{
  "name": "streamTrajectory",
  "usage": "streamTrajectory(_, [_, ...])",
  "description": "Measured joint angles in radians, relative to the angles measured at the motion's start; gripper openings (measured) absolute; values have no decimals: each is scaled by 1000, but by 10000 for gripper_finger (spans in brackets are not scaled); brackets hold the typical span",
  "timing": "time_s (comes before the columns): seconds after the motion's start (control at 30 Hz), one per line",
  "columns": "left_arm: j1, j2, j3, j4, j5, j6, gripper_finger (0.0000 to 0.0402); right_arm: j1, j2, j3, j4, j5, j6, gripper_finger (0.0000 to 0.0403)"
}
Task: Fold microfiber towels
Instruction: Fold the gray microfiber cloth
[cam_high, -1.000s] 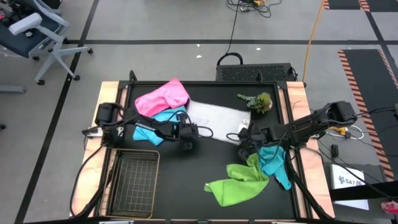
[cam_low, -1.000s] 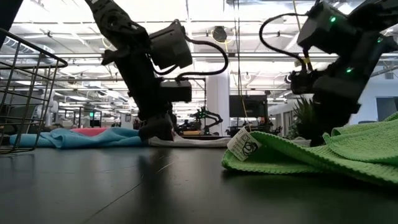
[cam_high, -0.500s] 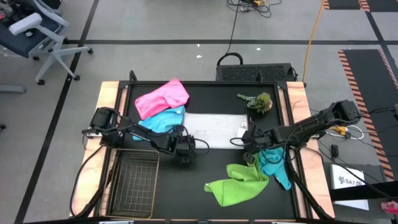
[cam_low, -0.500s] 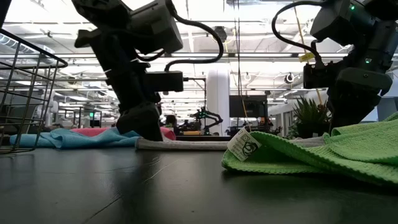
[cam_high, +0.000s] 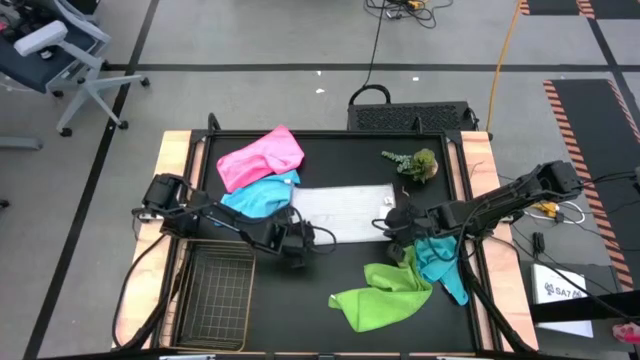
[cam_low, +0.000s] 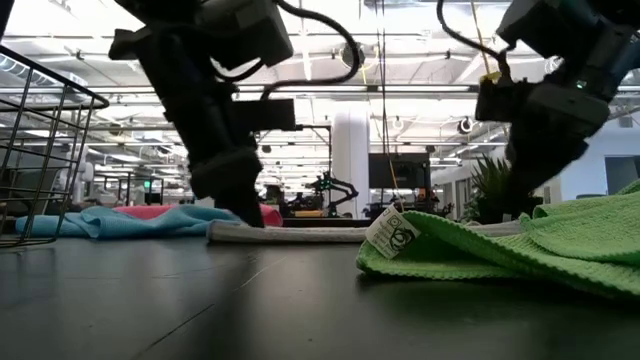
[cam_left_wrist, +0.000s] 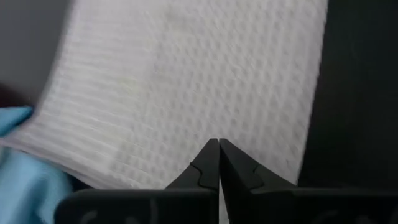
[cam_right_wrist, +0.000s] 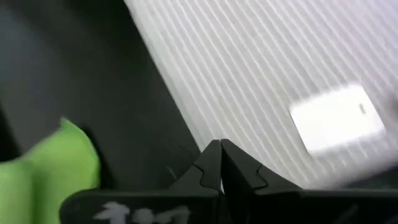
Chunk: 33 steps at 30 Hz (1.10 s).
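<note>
A pale grey-white towel (cam_high: 340, 208) lies spread flat at the table's middle; it also shows in the low view (cam_low: 300, 233). My left gripper (cam_high: 298, 240) is shut at its near left corner. My right gripper (cam_high: 393, 228) is shut at its near right corner. A pink towel (cam_high: 262, 155) and a light blue towel (cam_high: 258, 195) lie bunched at the far left. A lime green towel (cam_high: 385, 295) and a teal towel (cam_high: 438, 262) lie crumpled at the near right. My left gripper pinches the white towel by its near left corner (cam_left_wrist: 186, 149) between its two shut fingers, coming slanting down from the near left. The towel lies flat on the table. My right gripper pinches the towel's near right corner (cam_right_wrist: 249, 143), beside its white label (cam_right_wrist: 336, 124), slanting down from the right. The towel lies flat there too.
A wire mesh basket (cam_high: 215, 290) stands at the near left. A small potted plant (cam_high: 415, 163) stands at the far right. The green towel with its label (cam_low: 392, 232) lies close to the low camera. Bare black table lies between the basket and the green towel.
My left gripper has gone toward the table's near edge, dragging the white towel's left end with it. The towel has slid nearer and turned from askew to square with the table. Both grippers stay shut.
</note>
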<state>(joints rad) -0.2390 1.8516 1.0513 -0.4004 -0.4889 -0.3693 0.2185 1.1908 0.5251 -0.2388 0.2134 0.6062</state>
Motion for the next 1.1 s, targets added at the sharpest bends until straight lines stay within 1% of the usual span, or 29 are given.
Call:
streamTrajectory(0.1, [1,-16,13,1,-43,18,12,-8,0,0,37,0,-27,0])
streamTrajectory(0.23, [4,-31,22,4,-67,45,3,-22,-2,0,46,2,-56,0])
streamTrajectory(0.37, [23,-53,24,20,-105,62,13,-43,-8,0,59,30,-128,0])
streamTrajectory(0.47, [57,-63,26,65,-115,103,19,-65,-6,0,106,84,-226,0])
streamTrajectory(0.53, [87,-73,27,65,-119,129,19,-84,-7,1,177,130,-267,0])
streamTrajectory(0.67, [161,-84,39,72,-115,167,9,-144,-7,1,288,103,-297,2])
streamTrajectory(0.77, [221,-89,54,87,-110,184,3,-182,-7,2,302,99,-268,12])
streamTrajectory(0.83, [263,-100,57,71,-73,184,3,-210,-7,2,299,99,-220,24])
streamTrajectory(0.93, [332,-104,90,67,42,174,14,-256,-7,1,296,97,-135,46])
streamTrajectory(1.0, [376,-114,115,-6,88,143,24,-287,-7,1,294,95,-76,63])
streamTrajectory(1.03, [396,-117,132,-40,106,118,30,-306,-10,1,291,83,-57,72])
streamTrajectory(1.1, [434,-119,175,-109,159,70,38,-356,-24,1,287,21,-20,89])
